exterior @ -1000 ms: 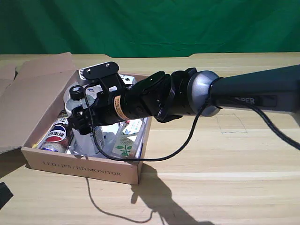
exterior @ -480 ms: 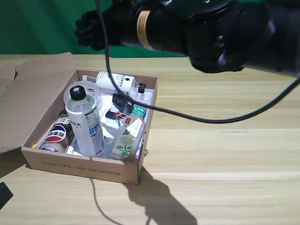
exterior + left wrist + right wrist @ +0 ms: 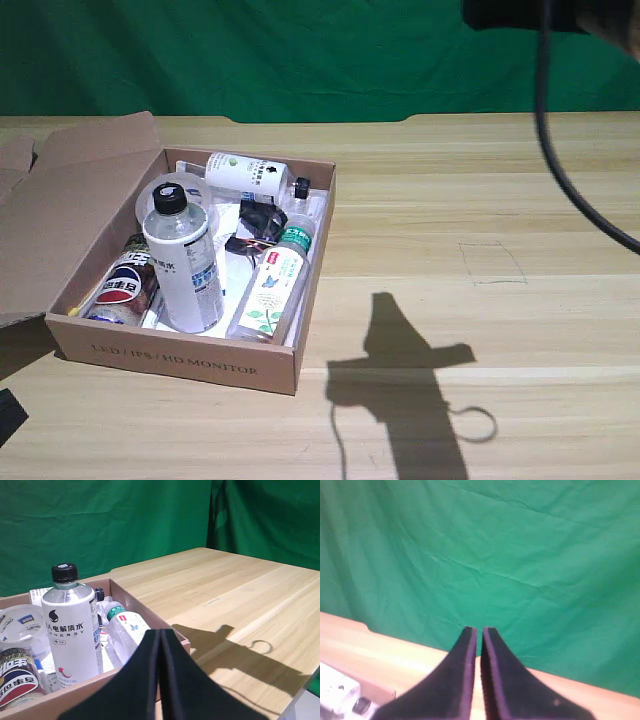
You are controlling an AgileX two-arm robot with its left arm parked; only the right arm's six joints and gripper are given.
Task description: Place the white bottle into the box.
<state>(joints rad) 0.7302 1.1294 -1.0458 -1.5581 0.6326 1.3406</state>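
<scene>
The white bottle [image 3: 182, 268] stands upright inside the box [image 3: 170, 357], near its front wall, with its black cap on top. Nothing holds it. The left wrist view shows the white bottle [image 3: 70, 630] behind the box's rim [image 3: 150, 621]. My right gripper [image 3: 475, 629] is high up and faces the green backdrop, its fingers shut together with nothing between them. In the exterior view only a dark piece of the right arm [image 3: 520, 12] shows, at the top right corner, far above and to the right of the box. Its cable [image 3: 560, 160] hangs down from it.
Also in the box are a clear green-capped bottle [image 3: 270, 290], a small white bottle [image 3: 245, 172] lying at the back, a cola can [image 3: 120, 285] and a tape roll [image 3: 195, 190]. The big flap [image 3: 70, 200] leans out on the exterior view's left. The parked left gripper [image 3: 160, 636] sits by the box.
My right arm has lifted off the white bottle and swung up and to the exterior view's right, almost out of frame. The bottle stays standing in the box.
</scene>
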